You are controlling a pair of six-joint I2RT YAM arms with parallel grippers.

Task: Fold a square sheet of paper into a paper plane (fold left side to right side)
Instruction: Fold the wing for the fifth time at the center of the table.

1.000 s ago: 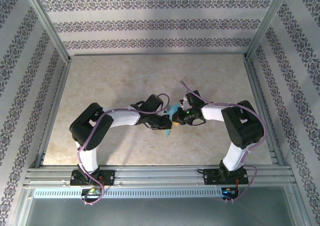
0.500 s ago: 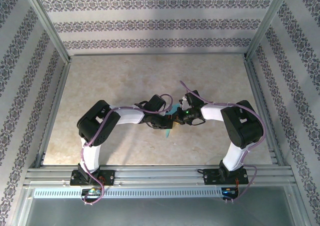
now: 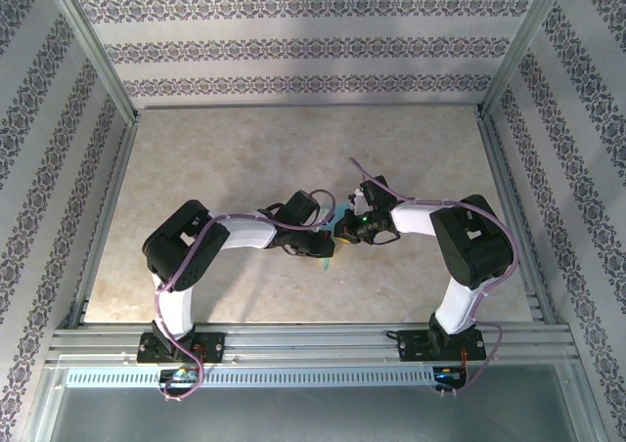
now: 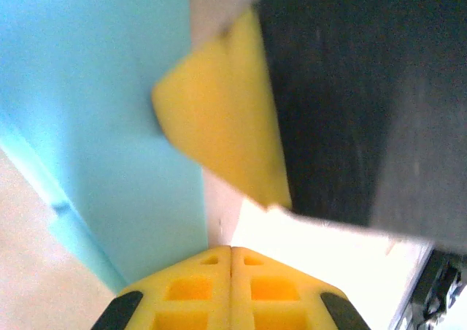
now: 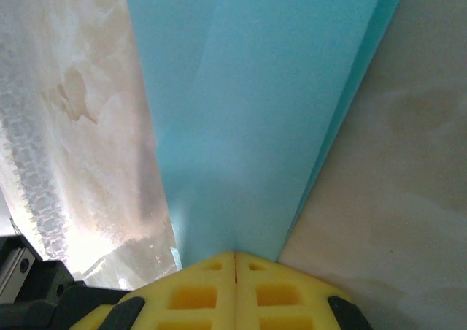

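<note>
Left fingers (image 4: 186,297) have dipped, crowding right fingers (image 5: 193,297). Right pair is clamped on the folded turquoise paper sheet (image 5: 255,125). Left pair is closed at its edge, grip unclear. Probably pressing the crease.

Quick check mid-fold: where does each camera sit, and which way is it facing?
Top external: above and behind the bases, looking down at the table; both arms show.
Left wrist: looks past the shut left gripper at blue paper and the other arm's yellow finger.
Right wrist: looks past the right gripper, shut on the paper.
Shared: the blue paper.
</note>
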